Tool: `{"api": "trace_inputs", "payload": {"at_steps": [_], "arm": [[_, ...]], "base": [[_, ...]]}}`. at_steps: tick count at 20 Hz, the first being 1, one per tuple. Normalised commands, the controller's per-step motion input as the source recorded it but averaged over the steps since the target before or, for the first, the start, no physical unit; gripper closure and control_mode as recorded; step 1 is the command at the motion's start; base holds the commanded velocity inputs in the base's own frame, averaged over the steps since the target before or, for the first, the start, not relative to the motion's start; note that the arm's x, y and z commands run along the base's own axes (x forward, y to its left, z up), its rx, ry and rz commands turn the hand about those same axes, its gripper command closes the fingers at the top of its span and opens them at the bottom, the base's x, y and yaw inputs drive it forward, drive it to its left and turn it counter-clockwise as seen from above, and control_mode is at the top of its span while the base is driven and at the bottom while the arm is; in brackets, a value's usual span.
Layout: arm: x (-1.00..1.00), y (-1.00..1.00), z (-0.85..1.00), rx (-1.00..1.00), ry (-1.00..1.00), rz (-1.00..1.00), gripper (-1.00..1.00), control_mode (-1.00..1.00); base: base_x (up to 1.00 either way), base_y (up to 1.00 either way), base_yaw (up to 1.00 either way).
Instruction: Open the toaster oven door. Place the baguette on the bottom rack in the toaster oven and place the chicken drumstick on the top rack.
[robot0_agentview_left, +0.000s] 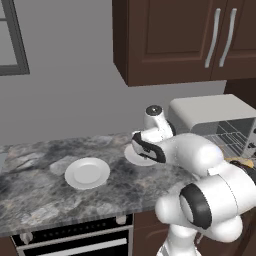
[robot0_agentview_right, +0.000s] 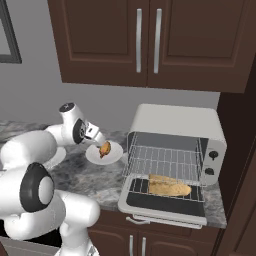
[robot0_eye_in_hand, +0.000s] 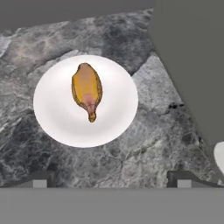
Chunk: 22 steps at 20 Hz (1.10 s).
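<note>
While spread above drumstick, gripper clear.

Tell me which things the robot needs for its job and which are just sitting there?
Needed: toaster oven, its open door, baguette on the bottom rack, top rack, drumstick, gripper.

Just there: empty plate, cabinets, drumstick's plate.
</note>
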Motion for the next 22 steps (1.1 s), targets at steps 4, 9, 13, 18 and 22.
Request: {"api": "trace_inputs", "payload": {"at_steps": [4,9,13,18,22], "arm": [[0.31,0.0,-0.32,0.0,0.06,0.01,-1.0,-1.0],[0.23,0.0,-0.25,0.0,0.07,0.01,-1.0,-1.0],[0.27,0.0,-0.25,0.0,0.1,0.01,-1.0,-1.0],[0.38,-0.01,-0.23,0.0,0.09,0.01,-1.0,-1.0],[0.4,0.0,-0.29,0.0,0.07,0.01,-1.0,-1.0]], "base": [[0.0,0.0,0.0],[0.0,0.0,0.0],[0.0,0.0,0.0],[0.0,0.0,0.0],[0.0,0.0,0.0]]}}
